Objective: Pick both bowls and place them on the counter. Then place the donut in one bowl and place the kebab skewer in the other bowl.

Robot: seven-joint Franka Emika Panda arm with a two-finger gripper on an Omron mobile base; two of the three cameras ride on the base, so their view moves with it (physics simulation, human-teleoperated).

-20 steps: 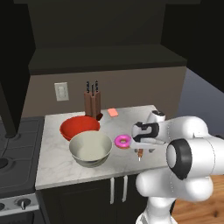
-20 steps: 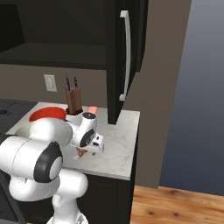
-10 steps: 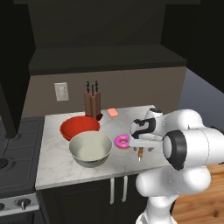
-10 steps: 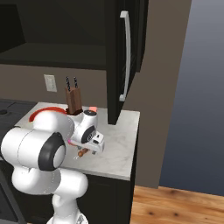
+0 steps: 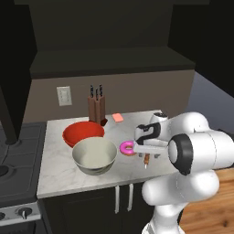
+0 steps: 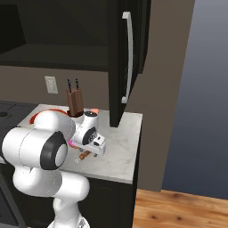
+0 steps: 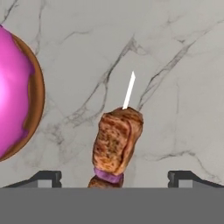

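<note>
In the left base view we see the marble counter (image 5: pixel 59 171) in the middle of the frame, with the red bowl (image 5: pixel 83 133) at centre left and the cream-grey bowl (image 5: pixel 94 155) just below and right of it, their rims touching or nearly so. The donut (image 5: pixel 126 148) lies flat on the counter just right of the cream-grey bowl, apart from it. Right of the donut, near the centre of the frame, our pincer (image 5: pixel 147 156) hangs low over the counter, and the kebab skewer (image 5: pixel 146 160) shows beneath it as a short brown-orange piece.

In the hand view the skewer (image 7: pixel 116 144) rises from the bottom centre of the frame, a browned meat chunk uppermost with a purple piece under it and the thin white stick pointing up toward the middle. The two fingertips (image 7: pixel 45 178) sit at the bottom left and bottom right, well apart on either side of the skewer, so the pincer is spread wide and grips nothing. The donut (image 7: pixel 15 92) fills the left edge, near the skewer but apart from it. Whether the skewer rests fully on the marble we cannot quite tell.

In the right base view the pincer (image 6: pixel 91 149) appears at centre left, with the skewer (image 6: pixel 83 155) just under it.

A knife block (image 5: pixel 96 109) stands at the back of the counter, above the red bowl.
</note>
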